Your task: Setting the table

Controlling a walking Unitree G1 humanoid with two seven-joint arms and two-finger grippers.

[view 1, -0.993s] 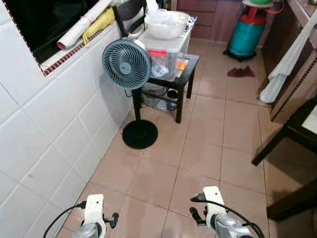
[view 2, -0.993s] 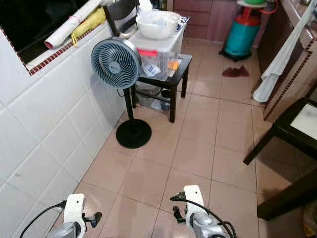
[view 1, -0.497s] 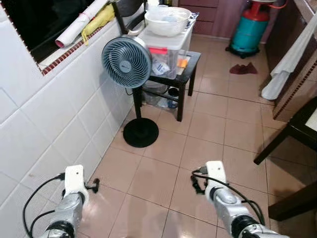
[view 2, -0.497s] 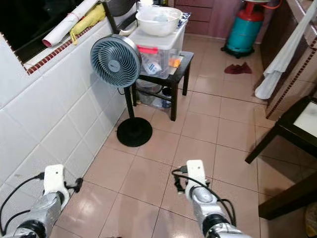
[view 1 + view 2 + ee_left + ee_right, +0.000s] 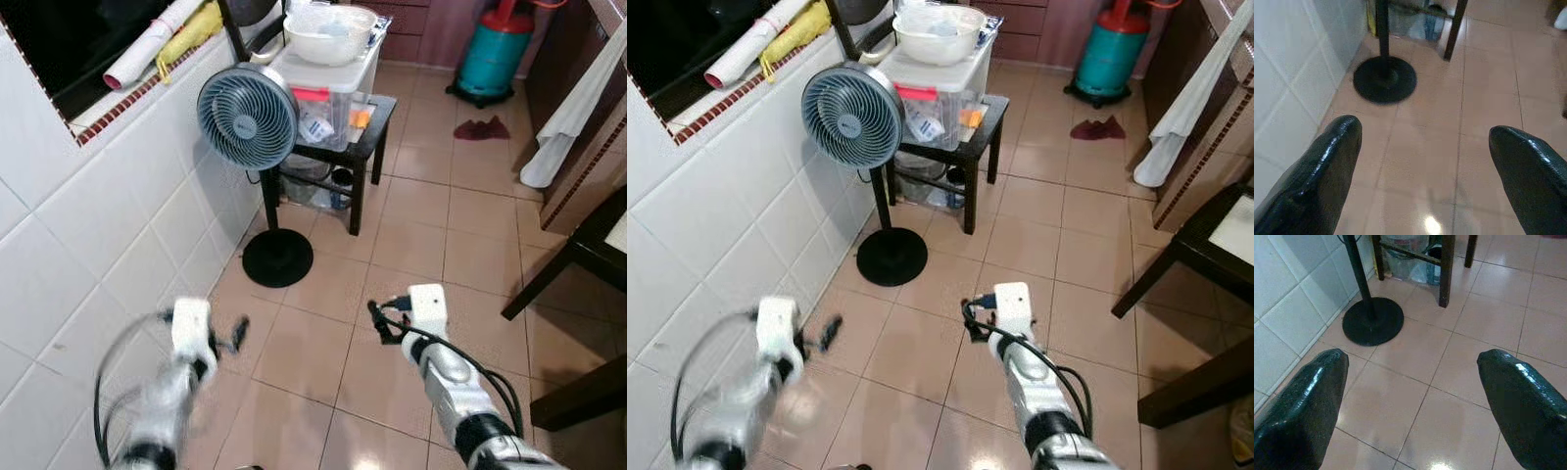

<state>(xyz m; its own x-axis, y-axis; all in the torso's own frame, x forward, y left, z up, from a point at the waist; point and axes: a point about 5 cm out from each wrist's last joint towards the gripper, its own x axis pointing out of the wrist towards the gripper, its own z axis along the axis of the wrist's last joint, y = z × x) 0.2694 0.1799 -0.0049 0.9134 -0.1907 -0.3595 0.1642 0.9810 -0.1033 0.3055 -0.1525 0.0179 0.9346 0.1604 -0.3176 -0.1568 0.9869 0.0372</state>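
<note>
l grip (image 5: 1422, 161) wide, empty, blurred | r grip (image 5: 1415, 396) wide, empty, over floor tiles | white bowl (image 5: 328, 32) on plastic bin lid, side table (image 5: 377, 117) by wall | prob approach, arms up ready to reach

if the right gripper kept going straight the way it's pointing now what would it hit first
Probably the bare floor tiles. The right gripper, jaws open and empty, points forward and down at open tiles short of the fan's round black base. Depth is hard to judge.
</note>
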